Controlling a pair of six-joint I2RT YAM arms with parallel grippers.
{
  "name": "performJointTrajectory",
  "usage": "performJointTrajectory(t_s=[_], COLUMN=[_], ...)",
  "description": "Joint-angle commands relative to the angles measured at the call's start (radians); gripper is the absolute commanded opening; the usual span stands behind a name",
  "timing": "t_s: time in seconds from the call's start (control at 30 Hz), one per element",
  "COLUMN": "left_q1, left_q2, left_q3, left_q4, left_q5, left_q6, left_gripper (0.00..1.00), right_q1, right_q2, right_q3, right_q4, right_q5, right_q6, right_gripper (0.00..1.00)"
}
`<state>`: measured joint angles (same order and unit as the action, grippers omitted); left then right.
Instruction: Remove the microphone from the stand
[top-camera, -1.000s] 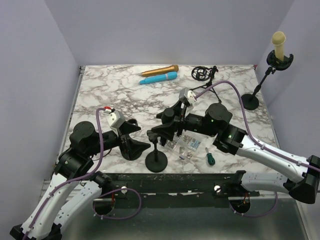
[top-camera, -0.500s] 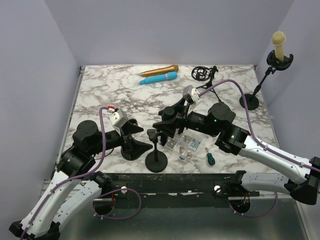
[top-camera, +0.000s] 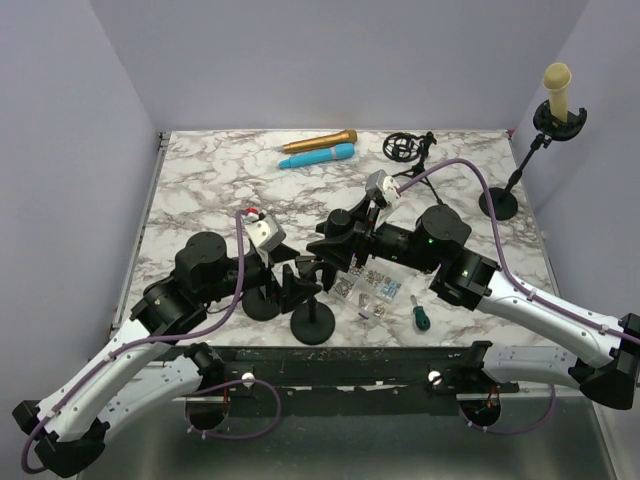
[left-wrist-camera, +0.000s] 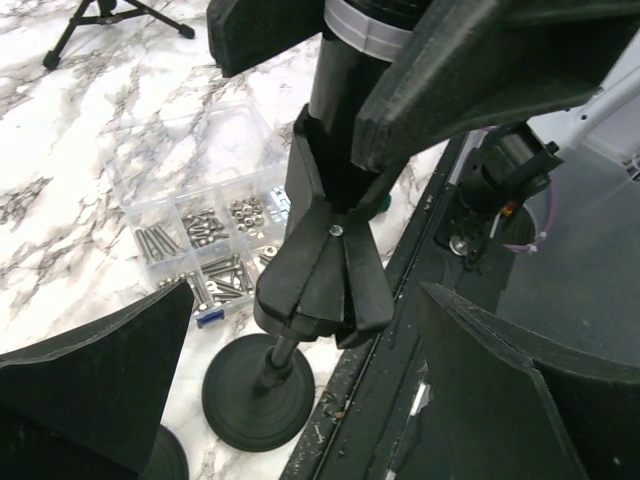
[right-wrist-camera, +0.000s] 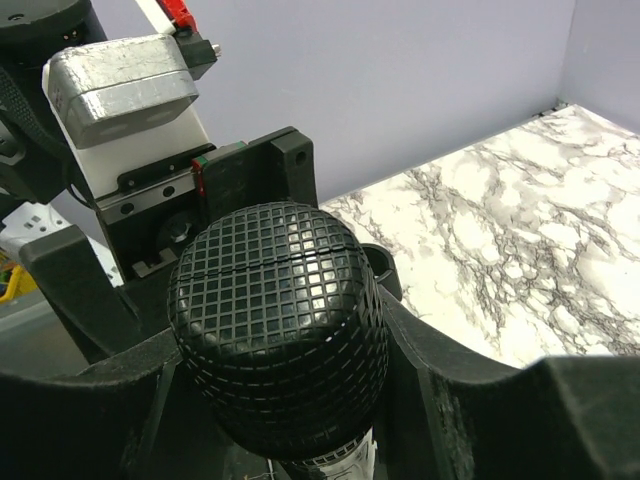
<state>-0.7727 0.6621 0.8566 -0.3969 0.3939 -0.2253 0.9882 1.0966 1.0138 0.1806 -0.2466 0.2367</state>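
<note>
The black mic (right-wrist-camera: 280, 330) is sitting upright in the clip (left-wrist-camera: 322, 285) of the near stand (top-camera: 313, 324). Its long axis is running up from the clip, with the head on top and pointing back along the right jaws. These jaws are standing on both sides of its body, just above the clip. They look tight to it, but I cannot tell if they are really pinching.

The left jaws are spread wide, one finger on each side of the stand, below the clip. So the right arm is the nearer one, and I think the pull is going along the mic's axis, away from the clip.

I am counting four mics: this one, a gold mic (top-camera: 320, 141) and a blue mic (top-camera: 318, 156) lying on the worktop (top-camera: 200, 180) far beyond both jaws, and a cream mic (top-camera: 557, 88) in the far stand (top-camera: 500, 204). There is also one tripod mount (top-camera: 402, 147), one screw box (top-camera: 372, 288) and one screwdriver (top-camera: 421, 318).
</note>
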Motion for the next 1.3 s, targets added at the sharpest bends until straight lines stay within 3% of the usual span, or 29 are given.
performJointTrajectory(t_s=[0.0, 0.23, 0.37, 0.4, 0.47, 0.5, 0.53, 0.8, 1.07, 1.1, 1.27], left_q1=[-0.005, -0.005, -0.004, -0.005, -0.005, -0.005, -0.005, -0.007, -0.007, -0.007, -0.007], left_q2=[0.015, 0.043, 0.063, 0.070, 0.083, 0.089, 0.089, 0.047, 0.041, 0.045, 0.046], left_q3=[0.047, 0.068, 0.068, 0.070, 0.074, 0.075, 0.072, 0.025, 0.027, 0.031, 0.044], left_q4=[0.039, 0.050, 0.066, 0.065, 0.045, 0.031, 0.018, 0.007, 0.003, -0.005, -0.028], left_q5=[-0.055, -0.064, -0.058, -0.048, -0.040, -0.037, -0.049, -0.078, -0.047, -0.034, -0.036], left_q6=[0.033, 0.043, 0.035, 0.040, 0.049, 0.058, 0.061, 0.075, 0.082, 0.084, 0.060], left_gripper=[0.94, 0.92, 0.84, 0.78, 0.48, 0.17, 0.00, 0.00, 0.00, 0.02, 0.44], right_q1=[0.002, 0.003, 0.003, 0.002, 0.002, 0.003, 0.002, 0.002, 0.003, 0.002, 0.001], right_q2=[0.000, 0.000, -0.001, 0.000, -0.002, -0.003, -0.004, -0.057, -0.154, -0.170, -0.243], right_q3=[0.035, 0.037, 0.040, 0.040, 0.043, 0.044, 0.045, 0.008, -0.025, -0.030, -0.072], right_q4=[-0.007, -0.007, -0.007, -0.007, -0.006, -0.008, -0.009, 0.020, -0.010, -0.018, -0.042], right_q5=[0.009, 0.003, -0.003, -0.004, -0.004, -0.005, -0.005, 0.051, 0.206, 0.238, 0.354], right_q6=[0.002, -0.002, -0.003, -0.002, -0.004, -0.004, -0.004, -0.013, -0.056, -0.063, -0.083], right_gripper=[0.18, 0.16, 0.15, 0.14, 0.14, 0.14, 0.13, 0.07, 0.05, 0.05, 0.05])
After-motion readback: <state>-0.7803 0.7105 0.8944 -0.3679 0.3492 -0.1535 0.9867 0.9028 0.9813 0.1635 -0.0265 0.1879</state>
